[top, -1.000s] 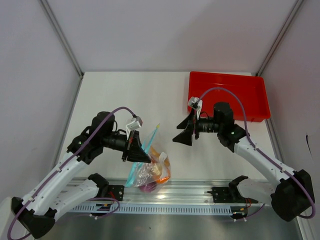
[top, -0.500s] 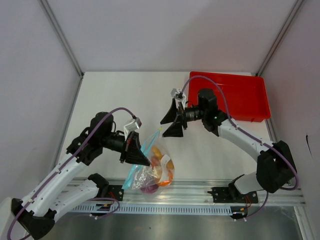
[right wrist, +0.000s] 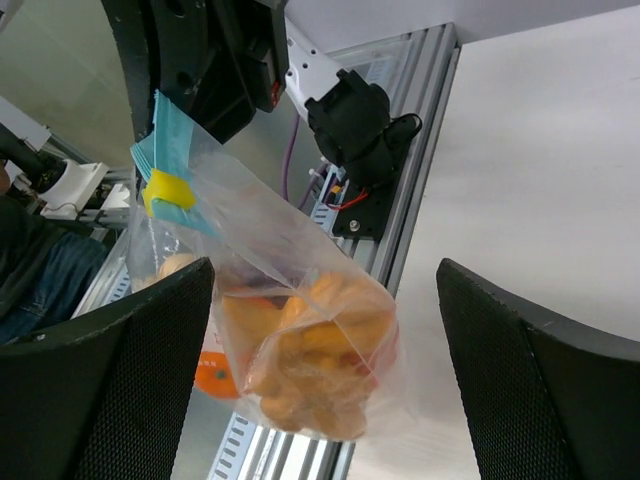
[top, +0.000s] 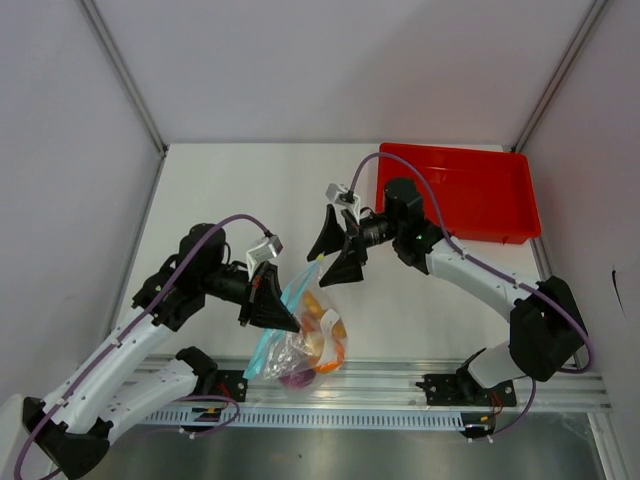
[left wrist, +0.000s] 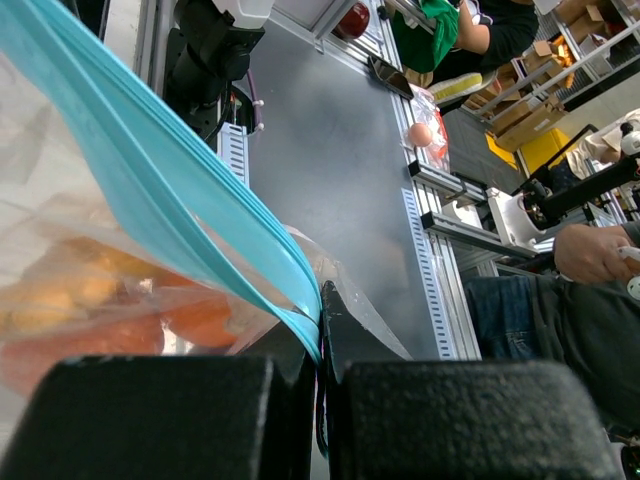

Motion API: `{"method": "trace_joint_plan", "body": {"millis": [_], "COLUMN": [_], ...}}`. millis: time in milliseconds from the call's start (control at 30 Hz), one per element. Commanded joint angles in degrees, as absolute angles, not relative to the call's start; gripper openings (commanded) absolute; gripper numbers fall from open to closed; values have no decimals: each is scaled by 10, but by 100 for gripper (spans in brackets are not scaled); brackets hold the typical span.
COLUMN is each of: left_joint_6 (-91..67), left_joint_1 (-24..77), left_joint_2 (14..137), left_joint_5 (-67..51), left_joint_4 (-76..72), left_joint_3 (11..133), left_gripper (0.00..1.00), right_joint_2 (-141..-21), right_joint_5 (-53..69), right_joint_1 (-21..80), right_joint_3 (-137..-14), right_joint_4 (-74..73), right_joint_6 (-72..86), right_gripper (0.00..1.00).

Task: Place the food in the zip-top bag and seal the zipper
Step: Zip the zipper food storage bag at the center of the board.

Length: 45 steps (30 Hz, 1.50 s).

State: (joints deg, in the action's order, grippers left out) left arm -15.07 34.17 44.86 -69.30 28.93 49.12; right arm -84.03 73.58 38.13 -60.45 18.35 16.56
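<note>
The clear zip-top bag [top: 308, 338] hangs by the table's front edge with orange, yellow and purple food [top: 312, 350] inside. Its light blue zipper [top: 298, 288] runs up to the right. My left gripper [top: 285, 315] is shut on the zipper's lower end; in the left wrist view the blue strip [left wrist: 190, 205] runs into the closed gripper [left wrist: 320, 300]. My right gripper [top: 326, 256] is open at the zipper's upper end. In the right wrist view the bag [right wrist: 300, 320] with yellow-orange food [right wrist: 325, 370] hangs ahead of my open gripper [right wrist: 325, 268], and the zipper [right wrist: 170, 145] carries a yellow slider [right wrist: 166, 190].
The red tray [top: 470, 195] stands at the back right. An aluminium rail [top: 400, 385] with both arm mounts runs along the near edge below the bag. The enclosure walls close in the sides and back.
My right arm has swung left from beside the tray to the bag's upper zipper end, still open. The left gripper and the bag have hardly moved.
</note>
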Motion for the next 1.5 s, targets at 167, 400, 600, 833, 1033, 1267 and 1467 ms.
{"method": "trace_joint_plan", "body": {"millis": [167,400,600,833,1033,1267,1467], "left_joint_6": [-155,-152,-147,-129,-134,-135,-134], "left_joint_1": [345,345,345,344,345,345,349], "left_joint_2": [435,438,438,436,465,447,423], "left_joint_5": [-715,-715,-714,-655,-474,-343,-295], "left_joint_4": [261,261,265,302,354,328,252], "left_joint_3": [491,490,490,483,491,492,511], "left_gripper": [1,1,0,2,30,72,99], "right_joint_2": [-853,-866,-881,-839,-774,-735,-709], "right_joint_5": [789,802,809,767,692,557,388], "right_joint_1": [408,444,461,429,403,439,502], "right_joint_3": [-619,-626,-631,-588,-564,-527,-479], "right_joint_4": [226,274,332,301,180,102,98], "right_joint_6": [188,231,294,275,201,185,242], "right_gripper": [85,67,30,0,0,0,0]}}
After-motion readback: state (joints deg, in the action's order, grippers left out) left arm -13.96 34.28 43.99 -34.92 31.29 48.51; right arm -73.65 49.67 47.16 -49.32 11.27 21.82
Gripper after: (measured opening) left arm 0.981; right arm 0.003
